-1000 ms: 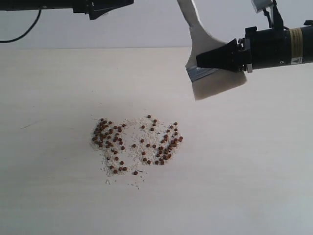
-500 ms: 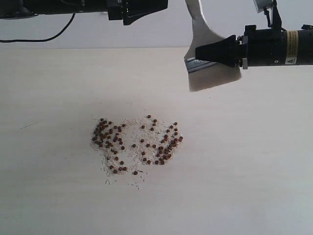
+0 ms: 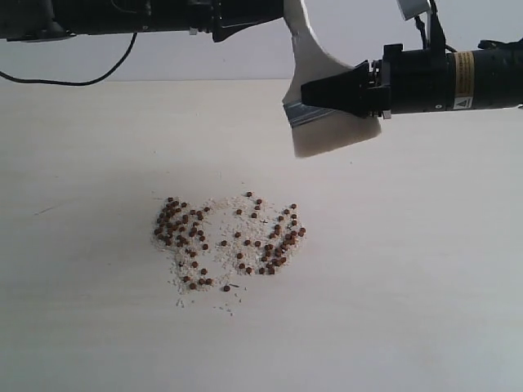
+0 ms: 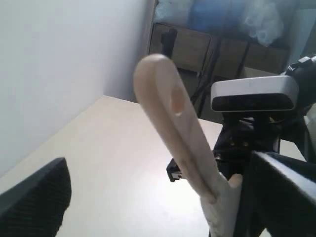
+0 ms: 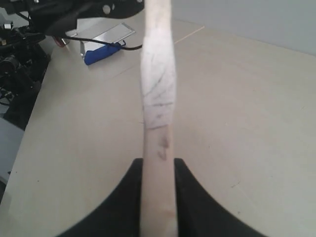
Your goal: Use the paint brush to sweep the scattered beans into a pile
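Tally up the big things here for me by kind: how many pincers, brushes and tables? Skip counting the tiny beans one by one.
pincers: 2, the left pincer open, the right pincer shut on the brush
paint brush: 1
table: 1
total: 4
The beans run to dozens, mixed with pale grit, too many to count singly.

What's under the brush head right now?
Only bare table shows below the brush, which the right gripper holds raised. The beans lie apart from it, lower in the exterior view. The patch of table directly behind the bristles is covered there.
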